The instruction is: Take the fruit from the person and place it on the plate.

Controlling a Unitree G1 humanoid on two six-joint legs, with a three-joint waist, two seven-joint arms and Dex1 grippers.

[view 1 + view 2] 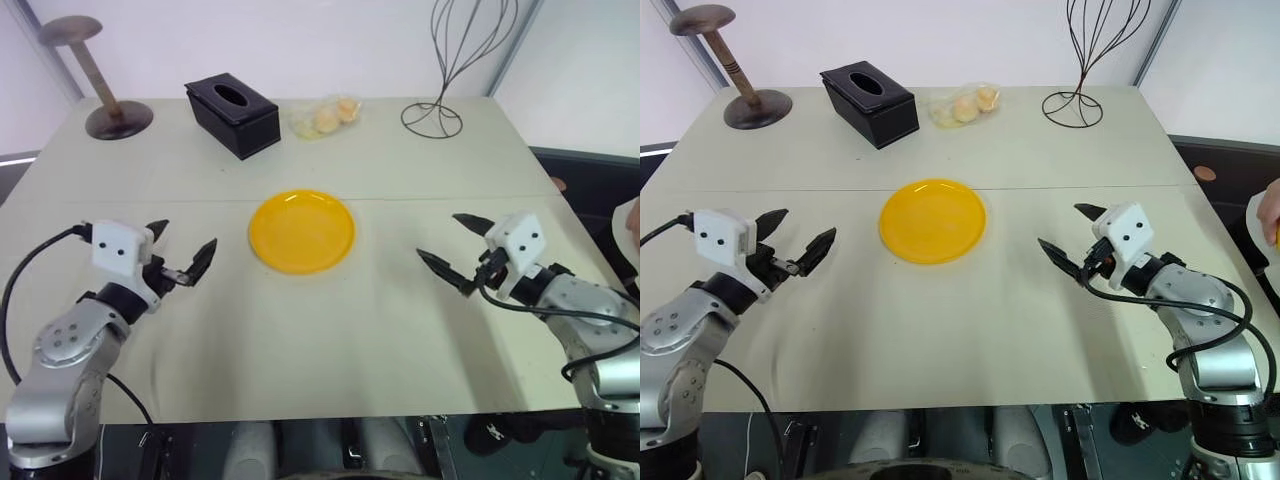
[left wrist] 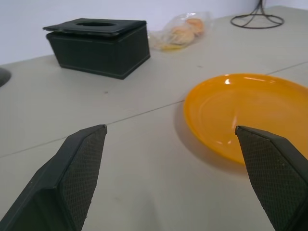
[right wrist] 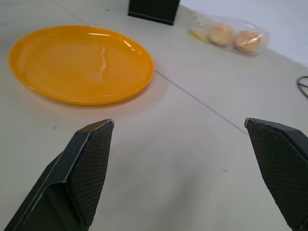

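Yellow plate (image 1: 302, 231) sits empty at frame centre, left gripper (image 1: 183, 256) and right gripper (image 1: 455, 249) both spread and empty; person (image 1: 1270, 212) barely at right edge, fruit not discernible, so a mistimed reach risks a dropped handover.

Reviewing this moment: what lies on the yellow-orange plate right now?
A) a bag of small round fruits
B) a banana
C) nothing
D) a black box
C: the plate is bare in the head views, and the bagged fruits and the black box sit apart from it toward the table's far edge.
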